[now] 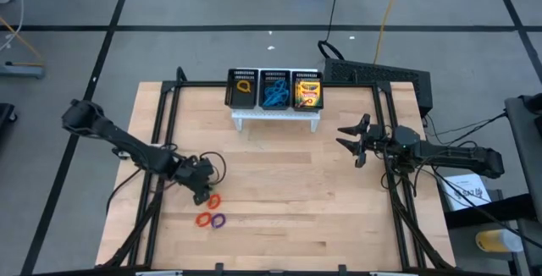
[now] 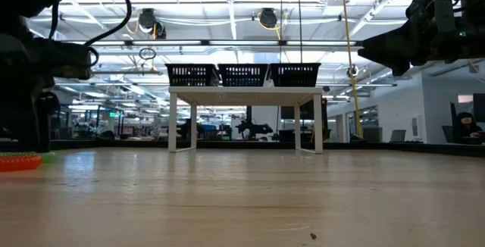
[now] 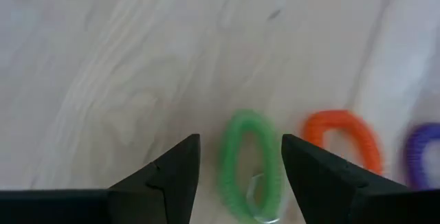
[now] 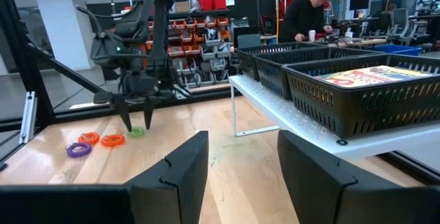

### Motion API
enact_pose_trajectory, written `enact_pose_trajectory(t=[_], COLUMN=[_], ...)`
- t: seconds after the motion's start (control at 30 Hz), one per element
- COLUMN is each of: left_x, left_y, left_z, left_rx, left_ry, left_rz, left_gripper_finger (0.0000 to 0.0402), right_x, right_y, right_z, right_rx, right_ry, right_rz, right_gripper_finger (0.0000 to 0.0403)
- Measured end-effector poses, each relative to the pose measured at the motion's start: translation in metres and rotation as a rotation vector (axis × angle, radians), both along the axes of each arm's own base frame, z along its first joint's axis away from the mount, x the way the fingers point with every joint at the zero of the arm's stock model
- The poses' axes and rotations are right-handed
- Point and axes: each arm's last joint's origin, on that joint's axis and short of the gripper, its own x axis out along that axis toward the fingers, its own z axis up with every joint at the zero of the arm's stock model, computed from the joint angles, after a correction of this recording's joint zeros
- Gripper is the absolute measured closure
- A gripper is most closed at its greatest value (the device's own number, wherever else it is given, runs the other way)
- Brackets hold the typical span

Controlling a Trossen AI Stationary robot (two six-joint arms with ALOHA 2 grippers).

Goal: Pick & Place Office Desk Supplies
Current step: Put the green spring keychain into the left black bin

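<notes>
Left gripper (image 3: pixel 239 176) jaws spread astride green loop (image 3: pixel 250 165), long axis along fingers.

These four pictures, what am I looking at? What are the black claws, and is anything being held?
It is a robot with two dark arms at a wooden table, photographed at one moment by four cameras. One looks straight down, one sits at table height, and one rides on each wrist, so the black wedges there are that arm's own fingers.

The left gripper is down at the table, open, its fingers either side of a green loop that lies flat, not yet gripped. Beside it lie an orange loop and a purple loop.

The right gripper hangs open and empty above the table.

At the back a black organiser stands on a small white stand, with blue loops in the middle bin and crayon boxes beside them.
</notes>
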Motion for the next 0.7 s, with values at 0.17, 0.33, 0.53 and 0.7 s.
enact_pose_trajectory(t=[0.17, 0.33, 0.53, 0.7], left_x=[0.001, 0.003, 0.002, -0.004], left_y=[-0.002, -0.002, 0.004, 0.011], left_z=[-0.01, -0.016, -0.018, -0.019], left_rx=[0.047, 0.117, 0.26, 0.286], left_ry=[0.063, 0.071, 0.033, 0.093], left_rz=[0.024, 0.041, 0.11, 0.227], left_gripper_finger=[0.0188, 0.0188, 0.0188, 0.0188], right_x=[0.0, 0.0, 0.0, 0.0], right_y=[0.0, 0.0, 0.0, 0.0], right_z=[0.0, 0.0, 0.0, 0.0], right_rx=[0.0, 0.0, 0.0, 0.0], right_ry=[0.001, 0.001, -0.001, -0.001], right_rz=[0.0, 0.0, 0.0, -0.001], right_gripper_finger=[0.0238, 0.0238, 0.0238, 0.0238])
